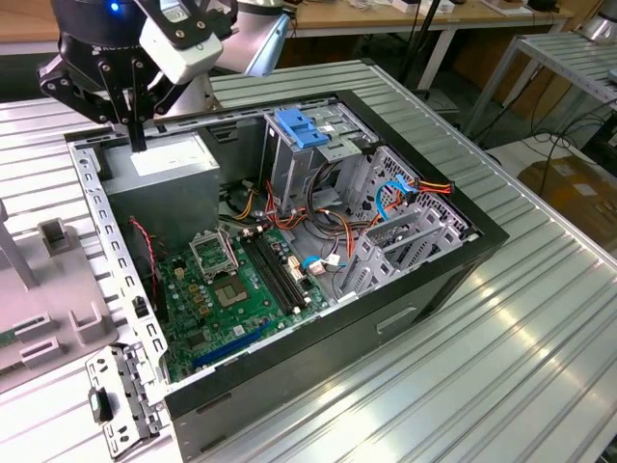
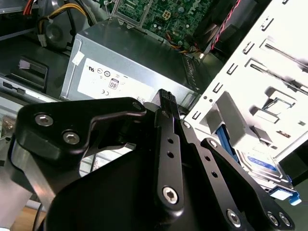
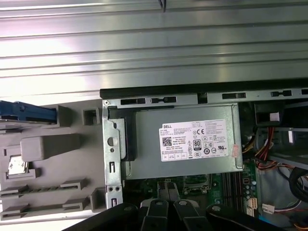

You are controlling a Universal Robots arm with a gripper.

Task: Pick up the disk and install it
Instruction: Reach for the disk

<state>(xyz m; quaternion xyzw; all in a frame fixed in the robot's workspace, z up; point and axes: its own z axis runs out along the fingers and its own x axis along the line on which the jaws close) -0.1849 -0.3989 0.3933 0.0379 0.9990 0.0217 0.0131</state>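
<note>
Exterior view: the gripper (image 1: pixel 138 143) hovers above the power supply (image 1: pixel 172 154) at the exterior view's left, fingers (image 2: pixel 166 103) clenched on nothing; the disk (image 2: pixel 262 163) lies outside the computer case (image 1: pixel 318 338), at the grey holder (image 3: pixel 48 144) beside it; the pick-up step seems unstarted; grasping calls for parted fingers squared over the disk.

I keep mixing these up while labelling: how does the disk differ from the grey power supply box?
The disk is thin and edged in bright blue plastic; the power supply box is bulky, plain grey metal. The disk sits outside the computer case, the box inside one corner of it. Both are metal with a white label.
</note>
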